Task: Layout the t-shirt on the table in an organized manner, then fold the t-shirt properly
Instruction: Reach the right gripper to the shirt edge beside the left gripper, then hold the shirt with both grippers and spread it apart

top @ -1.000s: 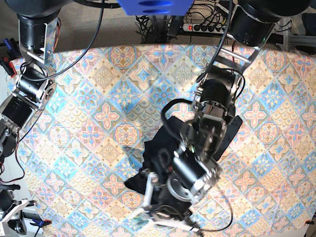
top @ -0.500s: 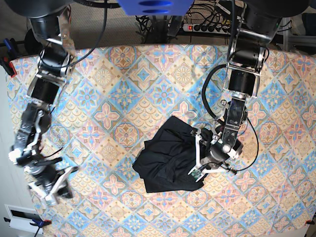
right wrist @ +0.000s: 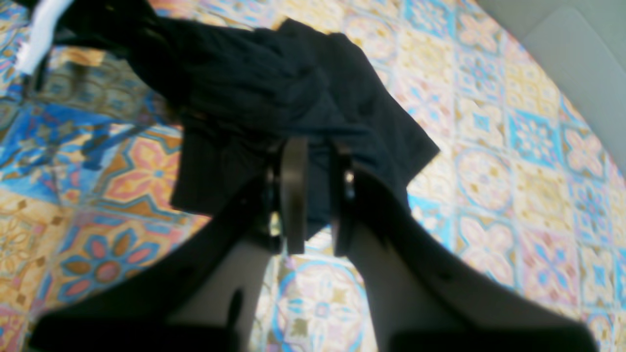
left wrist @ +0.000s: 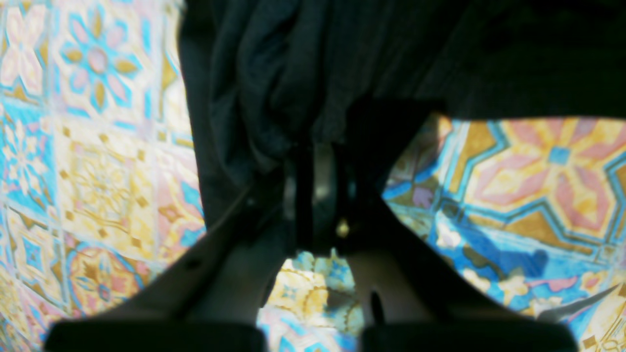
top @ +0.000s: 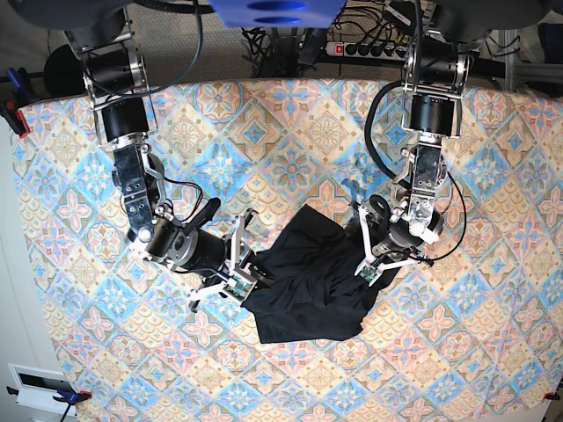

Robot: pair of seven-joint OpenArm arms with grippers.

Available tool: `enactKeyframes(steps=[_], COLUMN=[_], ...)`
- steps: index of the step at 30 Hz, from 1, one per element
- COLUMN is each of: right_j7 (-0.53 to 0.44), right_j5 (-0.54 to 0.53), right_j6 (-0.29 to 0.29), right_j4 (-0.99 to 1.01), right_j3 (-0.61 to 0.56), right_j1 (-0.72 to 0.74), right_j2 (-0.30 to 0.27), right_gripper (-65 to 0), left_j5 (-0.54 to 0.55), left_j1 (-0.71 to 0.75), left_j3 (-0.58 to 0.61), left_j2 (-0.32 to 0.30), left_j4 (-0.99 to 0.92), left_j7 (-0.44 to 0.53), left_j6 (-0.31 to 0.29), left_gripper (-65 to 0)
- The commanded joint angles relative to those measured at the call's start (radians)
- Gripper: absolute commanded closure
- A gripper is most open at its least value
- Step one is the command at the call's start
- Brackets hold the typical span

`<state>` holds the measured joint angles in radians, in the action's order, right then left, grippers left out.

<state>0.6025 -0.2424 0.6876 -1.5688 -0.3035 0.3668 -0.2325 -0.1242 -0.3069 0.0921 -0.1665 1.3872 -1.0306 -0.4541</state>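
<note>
The t-shirt lies crumpled in a dark heap on the table, a little toward the near edge from the middle, one flat corner sticking out at its lower side. Both arms reach down to it from the far edge.

The left gripper sits at the shirt's right edge, its jaws pinched together on a bunched fold of black cloth that hangs up from them.

The right gripper is at the shirt's left edge. Its jaws stand slightly apart, with nothing between the fingers; the shirt lies below them on the table.
</note>
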Motion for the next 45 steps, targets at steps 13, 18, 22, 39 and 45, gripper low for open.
enactKeyframes(steps=[13, 18, 22, 39, 45], right_j7=[-0.065, -0.132, -0.197, -0.355, -0.355], right_j5=[-0.01, -0.01, -0.008, 0.002, 0.203], right_j6=[-0.003, -0.003, -0.003, -0.003, -0.003], right_j4=[0.19, 0.321, 0.44, 0.729, 0.746], right_j3=[-0.331, -0.457, -0.535, -0.566, -0.595], right_j1=[0.205, 0.308, 0.378, 0.539, 0.547], right_j2=[0.0, 0.0, 0.002, 0.123, 0.135], right_gripper=[-21.3, -22.0, -21.9, -22.2, -28.0], left_j5=[0.007, 0.007, 0.005, 0.004, -0.001], left_j1=[0.028, 0.031, 0.031, 0.053, 0.053], left_j3=[-0.005, -0.005, -0.005, -0.004, -0.004], left_j2=[-0.001, 0.018, 0.026, 0.048, 0.048], left_j4=[0.017, 0.017, 0.017, 0.017, 0.017], left_j7=[0.04, 0.04, 0.04, 0.036, 0.036], left_j6=[0.005, 0.005, 0.005, 0.005, 0.005], left_gripper=[0.0, 0.0, 0.0, 0.0, 0.0])
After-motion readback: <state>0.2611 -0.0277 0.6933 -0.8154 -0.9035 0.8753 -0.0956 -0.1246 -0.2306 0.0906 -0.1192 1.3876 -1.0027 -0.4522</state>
